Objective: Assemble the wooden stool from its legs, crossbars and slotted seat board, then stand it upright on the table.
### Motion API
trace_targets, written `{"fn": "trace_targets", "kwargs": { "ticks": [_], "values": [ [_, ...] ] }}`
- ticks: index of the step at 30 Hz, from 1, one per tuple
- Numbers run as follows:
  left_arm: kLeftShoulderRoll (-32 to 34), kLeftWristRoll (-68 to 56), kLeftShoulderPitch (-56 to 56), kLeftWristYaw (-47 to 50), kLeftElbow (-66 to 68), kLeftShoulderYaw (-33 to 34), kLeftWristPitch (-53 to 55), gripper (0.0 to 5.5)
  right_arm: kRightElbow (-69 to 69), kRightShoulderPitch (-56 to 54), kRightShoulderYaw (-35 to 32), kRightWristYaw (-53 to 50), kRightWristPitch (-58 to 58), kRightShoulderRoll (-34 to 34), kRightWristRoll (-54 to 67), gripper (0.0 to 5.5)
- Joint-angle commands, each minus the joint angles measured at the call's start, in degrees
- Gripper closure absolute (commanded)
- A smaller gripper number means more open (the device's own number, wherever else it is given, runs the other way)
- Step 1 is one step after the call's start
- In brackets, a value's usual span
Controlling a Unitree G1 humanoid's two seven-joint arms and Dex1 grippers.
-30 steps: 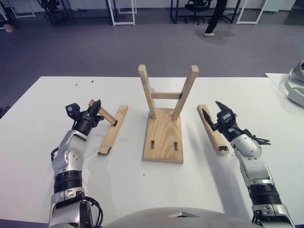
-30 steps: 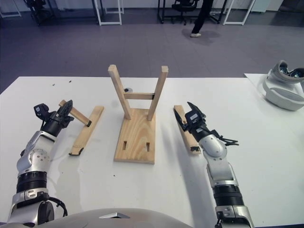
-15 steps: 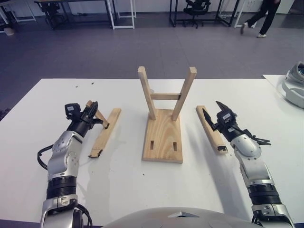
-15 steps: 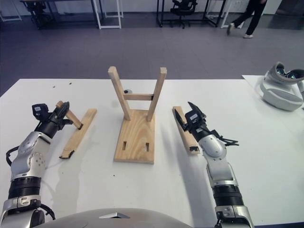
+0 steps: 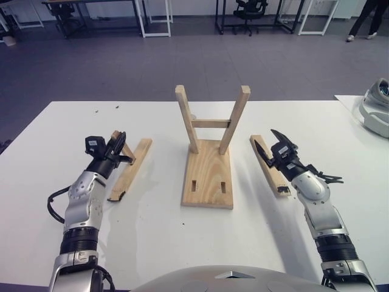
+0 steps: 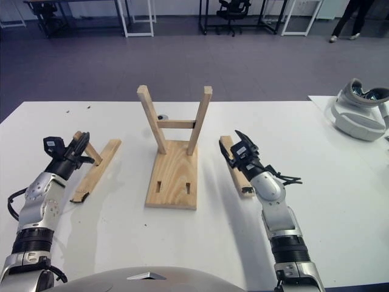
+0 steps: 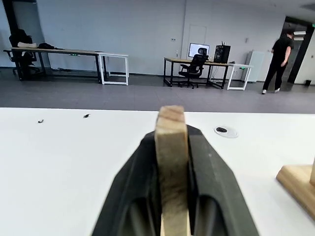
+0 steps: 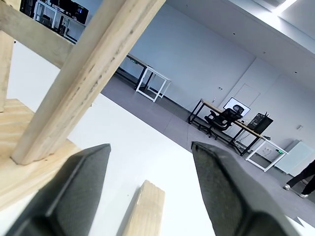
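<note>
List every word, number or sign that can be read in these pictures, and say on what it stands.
None can be read.
Seat board and the wooden piece in the left gripper: bare wood, no print.
Monitor in the room behind: too small to read.

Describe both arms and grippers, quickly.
The left arm and right arm have silver-grey shells and black ribbed joints. The left gripper and right gripper each have two black tapered fingers. A black cable loops off the left arm; thin wires cross the right.

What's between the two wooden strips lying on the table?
The slotted seat board, two legs and a crossbar standing on it; left eye view shows it.
</note>
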Motion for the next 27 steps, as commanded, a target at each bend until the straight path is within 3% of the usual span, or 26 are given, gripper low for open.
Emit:
{"fn": "trace_targets", "kwargs": {
  "ticks": [1,11,16,27],
  "values": [
    [2.1,-1.3,-0.5,-1.7,-2.6,1.6,5.1,4.3,-0.1,-1.2,0.0,-0.1,-0.3,-0.3,-0.3,2.46],
    [9.2,4.2,7.0,-0.7,-17.4,-3.1,26.4,2.37,-0.9,1.1,0.5,-1.0,-0.3,0.2,-0.7,2.46],
    [9.8,6.5,8.3,-0.9,-18.0,-4.8,31.1,1.62,-1.2,1.6,0.9,-1.2,-0.2,0.7,-0.7,2.46],
    [11.5,12.1,9.0,-4.1,-14.7,-7.9,30.1,3.21,-1.5,1.6,1.3,-1.8,0.5,1.3,-0.9,2.46]
  ]
}}
